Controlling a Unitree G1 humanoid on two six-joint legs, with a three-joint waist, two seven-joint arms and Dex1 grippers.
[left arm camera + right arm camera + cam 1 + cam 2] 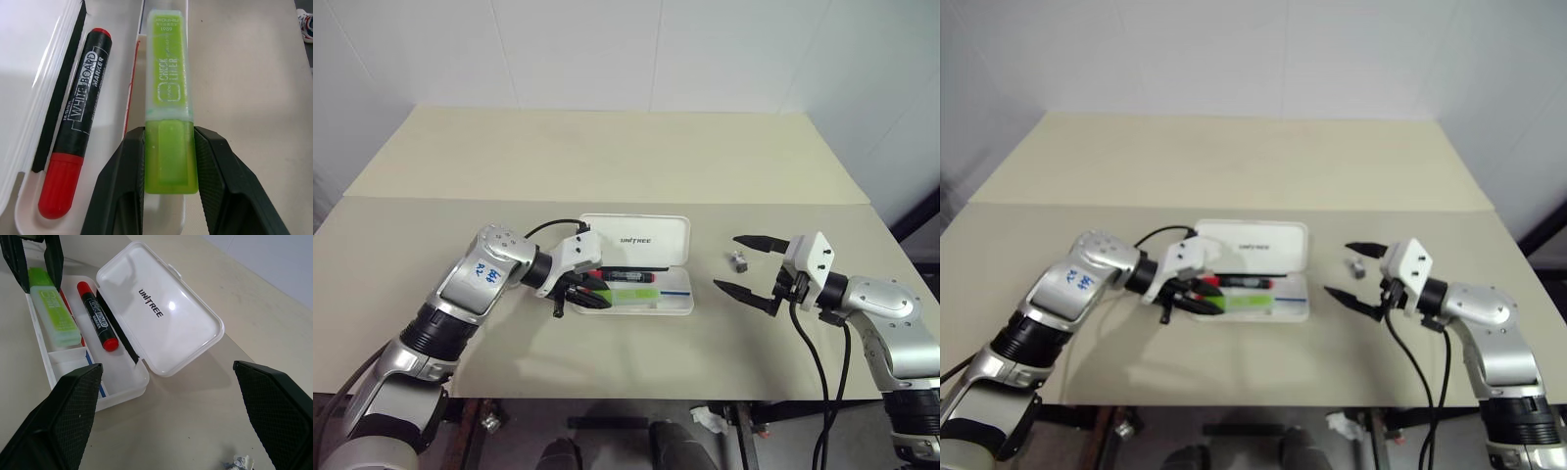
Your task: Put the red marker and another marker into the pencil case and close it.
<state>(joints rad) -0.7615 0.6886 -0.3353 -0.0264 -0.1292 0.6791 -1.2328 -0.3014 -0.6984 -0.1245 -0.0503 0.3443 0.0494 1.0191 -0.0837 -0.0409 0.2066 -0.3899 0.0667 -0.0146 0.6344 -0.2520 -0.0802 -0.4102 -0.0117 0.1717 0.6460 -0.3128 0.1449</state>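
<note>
The white pencil case (636, 238) lies open in the middle of the table, lid flat toward the far side. The red marker (78, 132), black with a red cap, lies in the tray (124, 384) along the hinge side. My left gripper (168, 134) is shut on one end of the light green marker (167, 83), which stretches lengthwise over the tray's near side beside the red marker. I cannot tell whether it rests on the tray. To the right of the case, my right gripper (751, 264) hangs open and empty, pointing toward it.
A small grey scrap (737, 259) lies on the table between the case and my right gripper. The tan table (607, 157) stretches bare toward the far wall. The table's front edge runs close below both arms.
</note>
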